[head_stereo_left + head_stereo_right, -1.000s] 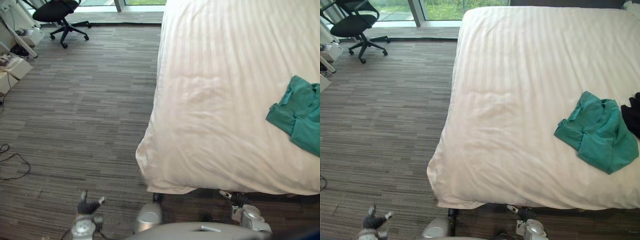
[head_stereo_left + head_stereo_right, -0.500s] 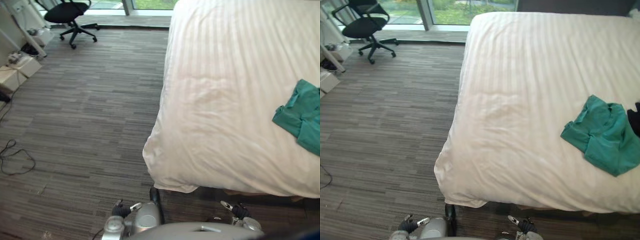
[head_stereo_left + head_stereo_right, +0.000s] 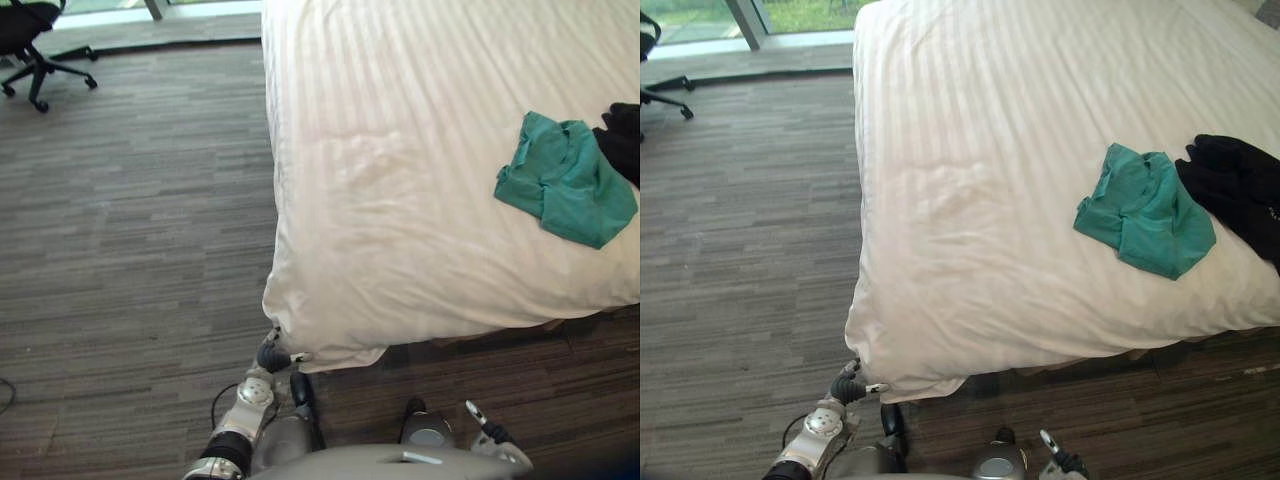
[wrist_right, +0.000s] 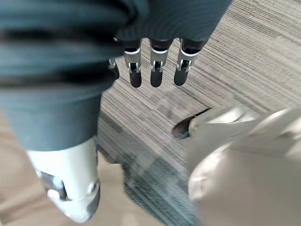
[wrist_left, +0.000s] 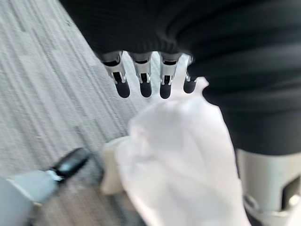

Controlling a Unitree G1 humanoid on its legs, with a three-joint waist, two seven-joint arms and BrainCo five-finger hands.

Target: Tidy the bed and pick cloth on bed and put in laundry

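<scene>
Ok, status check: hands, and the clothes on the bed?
Left hand open at the near corner of the white duvet. Right hand open, low over the carpet. Green garment and black garment lie on the duvet, untouched. Nothing blocking.

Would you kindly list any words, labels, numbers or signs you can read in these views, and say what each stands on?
None: no readable text, number or sign shows on the white duvet, the teal garment, the black garment or the carpet floor.
</scene>
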